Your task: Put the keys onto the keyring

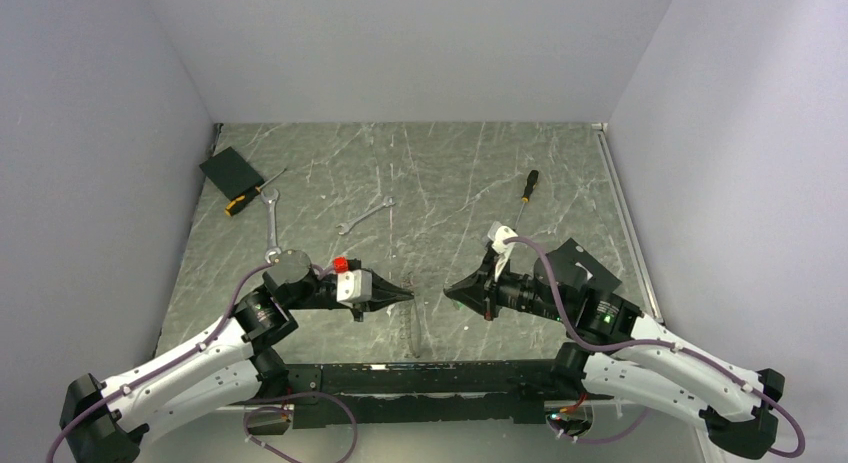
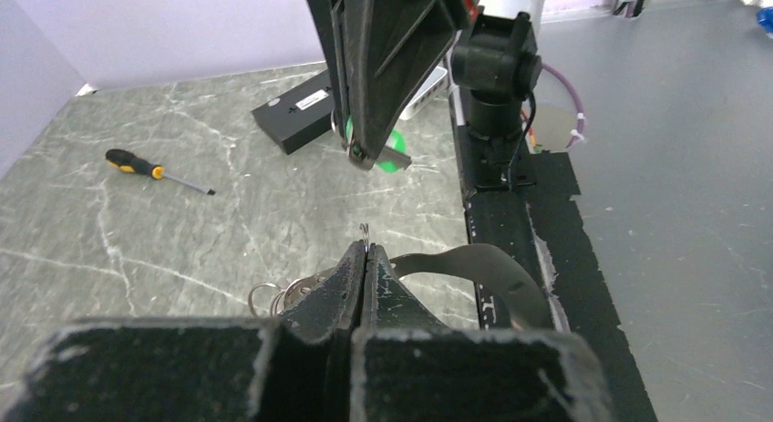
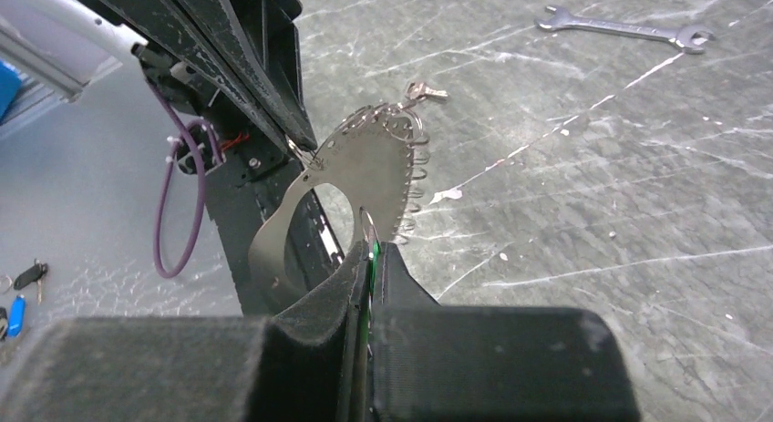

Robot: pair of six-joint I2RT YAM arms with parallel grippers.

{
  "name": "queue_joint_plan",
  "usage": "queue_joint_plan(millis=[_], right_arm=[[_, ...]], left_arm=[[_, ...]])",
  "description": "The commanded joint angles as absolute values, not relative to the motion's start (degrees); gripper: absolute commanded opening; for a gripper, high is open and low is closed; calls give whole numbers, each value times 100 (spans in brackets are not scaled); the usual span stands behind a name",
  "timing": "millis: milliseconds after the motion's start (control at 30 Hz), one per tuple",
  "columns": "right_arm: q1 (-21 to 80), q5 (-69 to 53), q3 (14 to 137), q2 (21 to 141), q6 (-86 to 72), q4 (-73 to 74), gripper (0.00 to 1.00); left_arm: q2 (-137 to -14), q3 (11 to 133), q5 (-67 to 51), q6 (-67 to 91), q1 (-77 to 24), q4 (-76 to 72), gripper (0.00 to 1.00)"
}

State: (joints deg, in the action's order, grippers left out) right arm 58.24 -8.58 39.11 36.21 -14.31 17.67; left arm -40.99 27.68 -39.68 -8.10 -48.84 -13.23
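While both arms hover well up by the near edge of the grey marbled worktop [image 1: 450,183], tips facing, left pincer [image 1: 405,299] clamps the silvery loop-edged keyring plate [image 3: 374,167]; right pincer [image 1: 450,291] pinches the green-headed key [image 2: 394,164].

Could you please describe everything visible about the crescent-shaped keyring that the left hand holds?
The keyring is a flat, crescent-shaped plate, seemingly dull silvery metal, with small wire rings lining its outer curve and what looks like a small key at one end. The shut left hand pinches its edge, holding it clear of the table.

Left gripper [image 2: 365,252] jaws clamp the keyring [image 2: 474,262]; green key [image 2: 393,164] held opposite
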Motion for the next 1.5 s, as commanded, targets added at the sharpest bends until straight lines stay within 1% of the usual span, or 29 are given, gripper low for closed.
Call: queue_joint_plan(millis=[0,167,300,433,600,867,933,1067,1133,1467], right_arm=[[5842,-1196,4163,3758,-1192,1491,0],[5870,-1393,4008,3715,-1114,1307,0],[5880,-1646,3983,3695,-991,1237,0],[5902,-1821,4128,3805,-798,1359,0],[5968,-1898,4301,3930,-555,1594,0],[6393,-1807,4832,4098,-303,1863,0],[6592,-1657,4985,4214,-195,2005,0],[7004,-1104,5110,4394,-53,2223,0],[7122,-900,5092,4431,107,2269,0],[7253,-527,5135,4235,78,2321,0]], left_arm=[[-4139,3052,-4375,-375,-4895,-1948,0],[-4129,3002,-4535,-60,-4895,-2298,0],[-4098,3090,-4695,-35,-4895,-2158,0],[-4158,3157,-4867,-35,-4896,-2110,0],[-4212,3128,-5055,329,-4891,-2543,0],[-4314,3098,-5923,449,-4896,-3209,0],[-4342,3230,-6024,228,-4895,-2973,0],[-4549,3781,-6140,-582,-4889,-1753,0],[-4662,4003,-6321,-783,-4889,-1418,0],[-4631,4047,-6708,-1511,-4890,-1390,0]])
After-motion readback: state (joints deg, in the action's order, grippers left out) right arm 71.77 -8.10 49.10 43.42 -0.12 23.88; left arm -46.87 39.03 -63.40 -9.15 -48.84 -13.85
